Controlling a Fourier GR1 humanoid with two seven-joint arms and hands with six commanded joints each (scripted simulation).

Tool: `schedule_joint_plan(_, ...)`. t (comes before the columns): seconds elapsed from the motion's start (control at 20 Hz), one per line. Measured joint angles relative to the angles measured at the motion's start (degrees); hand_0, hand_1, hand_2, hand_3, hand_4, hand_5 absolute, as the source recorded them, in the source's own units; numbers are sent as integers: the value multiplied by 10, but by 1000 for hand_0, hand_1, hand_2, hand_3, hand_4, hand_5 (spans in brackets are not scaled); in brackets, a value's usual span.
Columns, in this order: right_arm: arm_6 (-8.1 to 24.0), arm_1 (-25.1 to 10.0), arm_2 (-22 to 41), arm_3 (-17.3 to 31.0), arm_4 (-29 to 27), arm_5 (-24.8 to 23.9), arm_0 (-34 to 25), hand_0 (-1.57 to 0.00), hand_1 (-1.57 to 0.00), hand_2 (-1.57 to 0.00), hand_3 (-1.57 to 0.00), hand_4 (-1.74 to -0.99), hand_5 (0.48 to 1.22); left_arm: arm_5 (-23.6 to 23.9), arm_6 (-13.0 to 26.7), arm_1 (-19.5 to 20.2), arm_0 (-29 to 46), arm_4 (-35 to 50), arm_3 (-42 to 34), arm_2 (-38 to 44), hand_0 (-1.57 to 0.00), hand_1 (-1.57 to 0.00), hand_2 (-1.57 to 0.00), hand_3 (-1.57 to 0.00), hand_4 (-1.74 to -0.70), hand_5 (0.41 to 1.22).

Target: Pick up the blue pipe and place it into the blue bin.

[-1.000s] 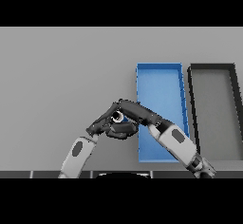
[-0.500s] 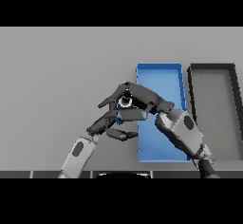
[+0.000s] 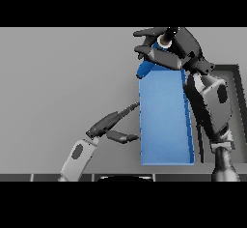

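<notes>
Carry step: blue pipe lifted, held over the far end of the bin.

Flat grey tabletop (image 3: 58, 77) carries a long rectangular blue bin (image 3: 164, 121) just right of centre and a dark grey rectangular bin (image 3: 236, 77) at 3 o'clock of it, mostly hidden behind the right arm. Right hand (image 3: 169, 46), at 12 o'clock of the blue bin, has its fingers curled round the short blue pipe (image 3: 144, 69); the pipe's white-ringed top end shows above the fingers and its lower blue end under them, above the bin's far-left corner. Left hand (image 3: 108, 125) sits at 9 o'clock of the bin, fingers straight and apart, tips near the bin's left wall, holding nothing. Next, I'd judge: bring the pipe toward 6 o'clock over the bin's floor, lower, release.
</notes>
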Motion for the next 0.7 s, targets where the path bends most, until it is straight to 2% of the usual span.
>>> schedule_joint_plan(0.1, -9, -25, -16, 44, 17, 12, 6, -1571, -1571, -1571, -1571, -1741, 1221, 6, 0, -1, -3, -5, -1, 0, 1, 1, 1, 1, -882, 411)
schedule_joint_plan(0.25, -11, -52, -26, 53, 27, 19, 61, -1571, -1571, -1571, -1571, -1741, 1221, 11, -11, 8, -7, -15, 4, 5, 1, 1, 1, 1, -871, 415)
schedule_joint_plan(0.5, 10, -70, -31, 24, 27, 3, 181, -1571, -1571, -1571, -1571, -1741, 1221, 6, -18, 10, 2, -13, 4, 1, 1, 1, 1, 1, -870, 421)
schedule_joint_plan(0.7, 36, -73, -19, -24, 41, -30, 276, -1571, -1571, -1571, -1571, -1741, 1221, 9, -14, 3, 14, -8, -8, -4, 1, 1, 1, 1, -879, 425)
